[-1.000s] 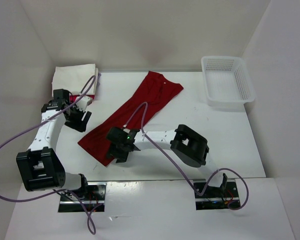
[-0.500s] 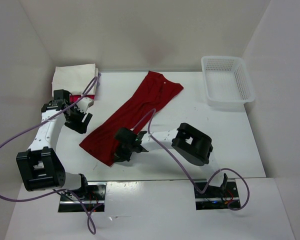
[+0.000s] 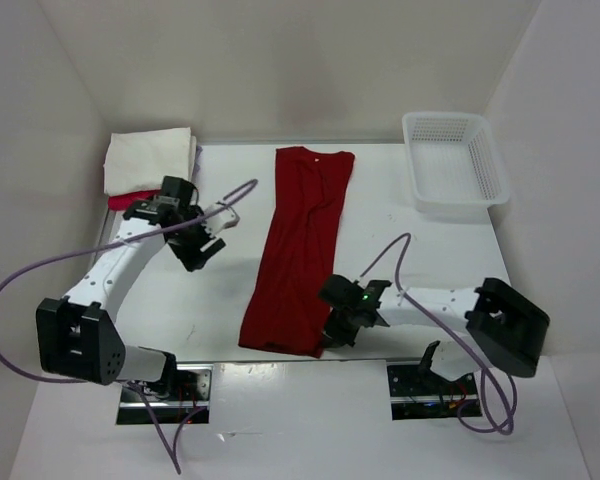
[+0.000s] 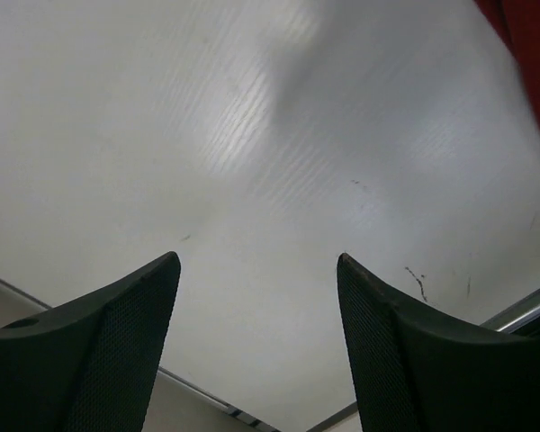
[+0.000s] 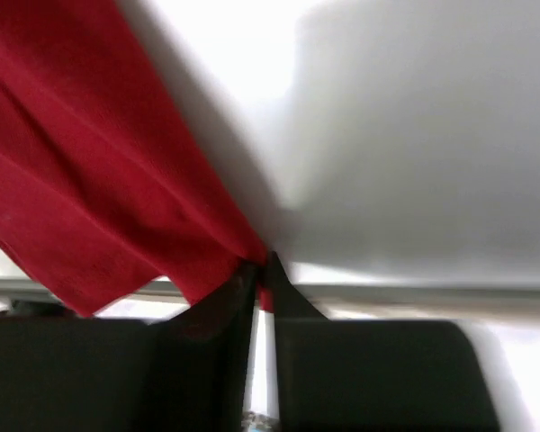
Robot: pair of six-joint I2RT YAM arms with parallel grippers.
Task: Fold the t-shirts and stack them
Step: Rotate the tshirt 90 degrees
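Jaws of the right gripper [image 5: 259, 274] have just snapped shut on a corner of the dark red t-shirt [image 3: 300, 245], pulling it straight ahead of them, ready for folding. The left gripper [image 4: 256, 270] gapes empty, with the shirt off to its side.

Pretty sure this is a robotics lab test cell, not anybody's home. Plain white table [image 3: 430, 250] boxed in by bare white panels [image 3: 280, 70], left arm [image 3: 115, 265] and right arm [image 3: 435, 300] bolted onto metal plates [image 3: 165, 385] at the near edge, purple cables [image 3: 405, 238] looping around loose.
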